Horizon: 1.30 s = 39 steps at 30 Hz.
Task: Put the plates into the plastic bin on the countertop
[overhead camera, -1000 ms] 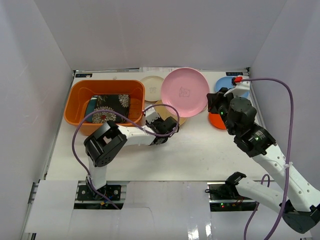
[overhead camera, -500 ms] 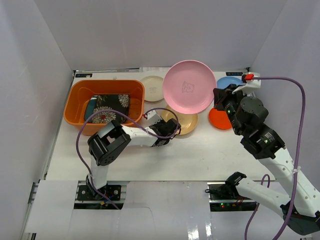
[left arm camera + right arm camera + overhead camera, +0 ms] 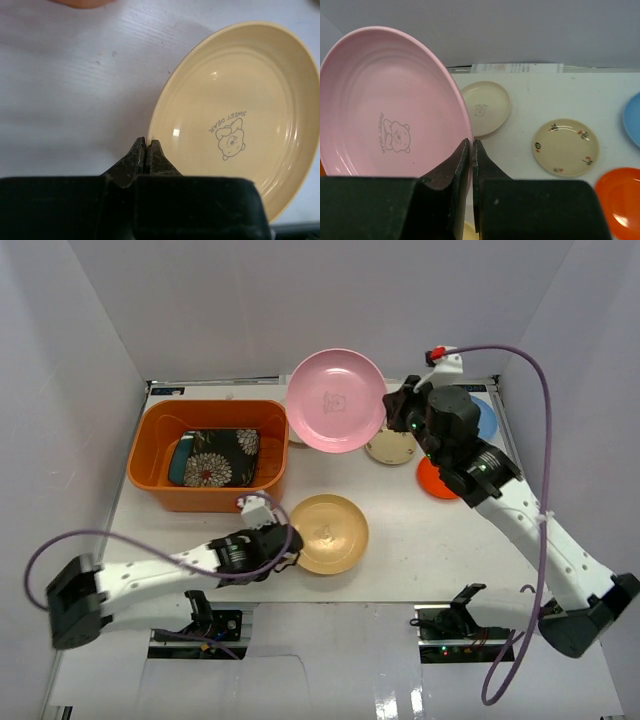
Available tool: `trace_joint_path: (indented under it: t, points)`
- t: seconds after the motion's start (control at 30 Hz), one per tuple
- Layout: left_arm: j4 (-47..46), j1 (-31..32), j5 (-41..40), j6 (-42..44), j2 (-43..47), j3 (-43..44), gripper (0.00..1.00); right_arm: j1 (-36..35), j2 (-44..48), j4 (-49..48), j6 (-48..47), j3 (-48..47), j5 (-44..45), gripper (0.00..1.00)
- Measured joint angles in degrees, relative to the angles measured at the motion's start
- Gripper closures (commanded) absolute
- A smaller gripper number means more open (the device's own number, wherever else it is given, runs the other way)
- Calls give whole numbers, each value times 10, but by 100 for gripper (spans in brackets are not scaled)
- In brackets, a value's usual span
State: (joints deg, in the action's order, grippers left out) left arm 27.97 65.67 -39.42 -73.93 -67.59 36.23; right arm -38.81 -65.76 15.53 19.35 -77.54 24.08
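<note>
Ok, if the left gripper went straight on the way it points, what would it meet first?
The left gripper is shut on the tan plate at its near rim, so that plate comes first. Past it the top view shows bare countertop, then perhaps the orange plate; that line is uncertain.

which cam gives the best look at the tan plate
Left wrist: the tan plate fills the right half of the frame, bear print readable, the left hand pinching its rim. Top external shows it whole but small on the countertop. Right wrist mostly shows the pink plate, barely any tan.
</note>
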Motion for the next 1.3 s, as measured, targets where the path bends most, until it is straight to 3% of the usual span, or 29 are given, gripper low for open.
trace_joint_path:
  t: [0.17,0.27,0.47,0.8,1.0,1.1,1.13,1.3]
  points:
    - [133,1,10,4,308,-6,100,-40,-135,-34,12,-63,-43,92]
    - [205,2,12,7,394,44,100,-79,-250,-32,11,-153,-62,92]
    - [292,2,1,53,436,154,100,-120,-461,-28,1,-342,-122,92]
    - [335,-5,-114,141,469,289,100,-111,-624,-12,15,-464,-196,92]
    - [274,-6,-191,238,406,294,100,-123,-671,-5,39,-463,-194,89]
    - [200,-5,-220,304,355,278,100,-127,-676,-7,55,-455,-191,67]
    - [164,-4,-228,335,347,264,100,-130,-676,-9,59,-455,-191,54]
    - [-14,-2,-259,476,341,193,100,-133,-669,-24,61,-451,-190,45]
